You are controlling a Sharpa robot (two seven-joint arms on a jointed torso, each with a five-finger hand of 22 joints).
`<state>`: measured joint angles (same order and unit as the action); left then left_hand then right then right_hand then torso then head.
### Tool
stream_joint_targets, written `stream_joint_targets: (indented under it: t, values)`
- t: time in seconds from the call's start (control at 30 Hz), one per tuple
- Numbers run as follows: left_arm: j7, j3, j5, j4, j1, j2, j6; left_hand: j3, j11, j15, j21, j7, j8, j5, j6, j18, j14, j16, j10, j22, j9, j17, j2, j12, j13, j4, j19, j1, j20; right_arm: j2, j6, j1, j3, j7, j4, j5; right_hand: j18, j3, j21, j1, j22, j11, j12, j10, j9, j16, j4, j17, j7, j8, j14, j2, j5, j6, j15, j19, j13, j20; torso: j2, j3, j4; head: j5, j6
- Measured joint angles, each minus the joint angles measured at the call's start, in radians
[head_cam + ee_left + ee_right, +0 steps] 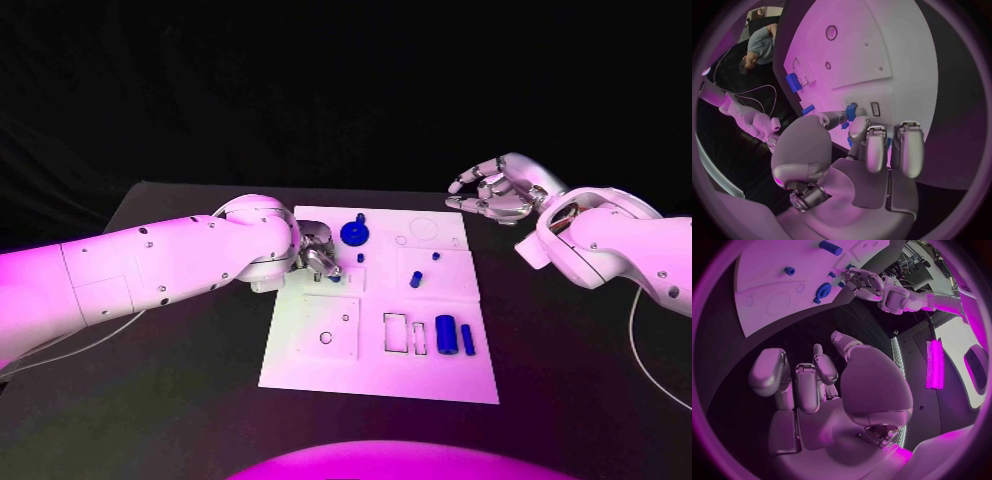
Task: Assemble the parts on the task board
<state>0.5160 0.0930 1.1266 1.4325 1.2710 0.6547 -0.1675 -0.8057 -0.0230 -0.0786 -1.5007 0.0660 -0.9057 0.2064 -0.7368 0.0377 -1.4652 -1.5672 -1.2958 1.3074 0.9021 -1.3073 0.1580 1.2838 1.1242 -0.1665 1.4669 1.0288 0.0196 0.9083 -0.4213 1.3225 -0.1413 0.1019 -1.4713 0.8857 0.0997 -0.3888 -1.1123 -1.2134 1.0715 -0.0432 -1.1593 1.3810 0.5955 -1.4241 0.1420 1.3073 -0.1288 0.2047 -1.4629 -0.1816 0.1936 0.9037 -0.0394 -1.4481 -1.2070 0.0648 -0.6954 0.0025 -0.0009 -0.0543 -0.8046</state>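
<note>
Parts for the assembly are spread over the task board (378,372), the white plate in the middle of the black tabletop (577,350); the job looks barely under way.

The left hand (316,258) works over the board's upper-left area, at about ten o'clock from the plate's centre. In the left wrist view its thumb and a fingertip (858,126) meet on a small blue part (851,112), and the other fingers curl down beside it, so I judge it is pinching that piece against the board. Whether the piece is already seated I cannot tell.

Just beyond that hand, at one o'clock from it, a blue gear-like disc (355,234) stands on the board. Two small blue pegs (415,279) lie near the plate's middle. Toward four o'clock, a blue cylinder (446,335) and a slimmer blue bar (467,339) lie loose beside two outlined slots (394,333) that stand vacant. A round hole (326,338) at seven o'clock also looks unfilled.

The right hand (495,190) hovers off the board's far right corner, at about two o'clock, fingers loosely curled and holding nothing.

By my reading, most pieces still need placing.
</note>
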Motion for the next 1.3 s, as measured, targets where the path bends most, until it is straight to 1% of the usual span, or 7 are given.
stream_joint_targets:
  t: [0.6, 0.73, 0.9, 1.03, 1.1, 1.23, 1.3]
  values:
    - [-0.002, -0.001, 0.009, 0.001, -0.001, 0.002, -0.012, 0.005, -0.004, 0.000, -0.005, 0.000, -0.004, -0.003, 0.000, 0.000, 0.000, 0.000, -0.004, 0.000, 0.001, 0.000, -0.003, 0.005, 0.004, 0.006, 0.000, 0.003, 0.000, 0.000, 0.000, -0.001, 0.000, 0.000, 0.000, 0.000, 0.000, 0.000, 0.000, 0.000, 0.001, 0.000, 0.000, 0.000, 0.000, 0.000, 0.000, 0.001, 0.000, 0.000, 0.000, 0.000, 0.000, 0.000, 0.000, 0.004, 0.000, -0.004, 0.001, 0.0000, 0.0001, 0.000, -0.004]
    - [-0.002, -0.001, 0.009, 0.000, -0.001, 0.001, -0.012, 0.014, -0.009, -0.002, -0.005, 0.002, -0.010, -0.009, -0.002, 0.000, -0.002, 0.000, -0.009, 0.000, 0.001, 0.000, -0.020, 0.005, 0.003, 0.014, 0.000, -0.014, -0.007, -0.001, 0.000, -0.001, 0.000, 0.000, 0.001, 0.000, 0.000, 0.000, 0.000, 0.000, 0.001, 0.000, 0.000, 0.000, 0.000, 0.000, 0.000, 0.001, 0.000, 0.000, 0.000, 0.000, 0.000, 0.000, 0.000, 0.004, 0.000, -0.004, 0.000, 0.0002, 0.0000, -0.001, -0.003]
    - [-0.002, -0.001, 0.009, -0.001, -0.001, 0.000, -0.014, 0.034, -0.009, -0.007, -0.005, 0.002, -0.011, -0.019, -0.002, 0.000, 0.000, 0.000, -0.009, 0.000, 0.002, 0.000, -0.036, 0.009, 0.005, 0.035, 0.000, -0.030, -0.007, -0.002, 0.000, -0.004, 0.000, 0.000, 0.003, 0.000, 0.000, 0.000, 0.000, 0.000, 0.001, 0.000, 0.000, 0.000, 0.000, 0.000, 0.000, 0.001, 0.000, 0.000, 0.000, 0.000, 0.000, 0.000, 0.000, 0.004, 0.000, -0.004, 0.000, 0.0005, -0.0004, -0.002, -0.005]
    - [-0.001, -0.001, 0.009, -0.001, -0.001, -0.001, -0.015, 0.044, -0.009, -0.007, -0.005, 0.004, -0.011, -0.019, -0.006, 0.000, 0.000, 0.000, -0.009, 0.000, 0.002, 0.000, -0.040, 0.009, 0.006, 0.044, -0.004, -0.039, -0.011, -0.002, 0.000, -0.006, 0.000, 0.000, 0.003, -0.001, 0.000, 0.000, 0.000, 0.000, 0.003, 0.000, 0.000, 0.000, 0.000, 0.000, 0.006, 0.001, 0.000, 0.000, 0.000, 0.000, 0.000, 0.000, 0.000, 0.004, 0.000, -0.004, 0.000, 0.0011, -0.0005, -0.003, -0.006]
    - [-0.001, -0.001, 0.008, -0.002, 0.000, -0.001, -0.016, 0.048, -0.009, -0.007, -0.005, 0.001, -0.011, -0.019, -0.009, 0.000, 0.000, 0.000, -0.009, 0.000, 0.000, 0.000, -0.035, 0.009, 0.007, 0.046, -0.004, -0.052, -0.011, -0.003, 0.000, -0.006, 0.000, 0.000, 0.004, -0.001, 0.000, 0.000, 0.000, 0.000, 0.003, 0.000, 0.000, 0.000, 0.000, 0.000, 0.006, 0.000, 0.000, 0.000, 0.000, 0.000, 0.000, 0.000, 0.000, 0.004, 0.000, -0.004, 0.000, 0.0011, -0.0006, -0.002, -0.007]
    - [0.000, 0.000, 0.007, -0.005, -0.001, -0.002, -0.022, 0.088, -0.013, -0.007, -0.005, -0.034, -0.015, -0.019, -0.055, 0.000, 0.000, 0.000, -0.013, 0.000, -0.005, 0.000, -0.030, 0.014, 0.010, 0.017, 0.000, -0.067, -0.014, -0.003, 0.000, -0.007, 0.000, 0.000, 0.004, -0.001, 0.000, 0.000, 0.000, 0.000, 0.002, 0.000, 0.004, 0.000, 0.000, 0.000, 0.006, 0.000, 0.000, 0.000, 0.000, 0.000, 0.000, 0.000, 0.000, 0.004, 0.001, -0.004, 0.000, 0.0011, -0.0006, 0.000, -0.008]
    - [0.000, 0.000, 0.007, -0.006, -0.002, -0.003, -0.024, 0.099, -0.013, -0.007, -0.005, -0.035, -0.013, -0.019, -0.056, 0.000, 0.000, 0.000, -0.013, 0.000, -0.007, 0.000, -0.031, 0.014, 0.011, 0.009, 0.000, -0.068, -0.014, -0.003, 0.000, -0.007, 0.000, 0.000, 0.004, -0.001, 0.000, 0.000, 0.000, 0.000, 0.002, 0.000, 0.004, 0.000, 0.000, 0.000, 0.006, 0.000, 0.000, 0.000, 0.000, 0.000, 0.000, 0.000, 0.000, 0.004, 0.001, -0.004, 0.000, 0.0012, -0.0005, 0.001, -0.009]
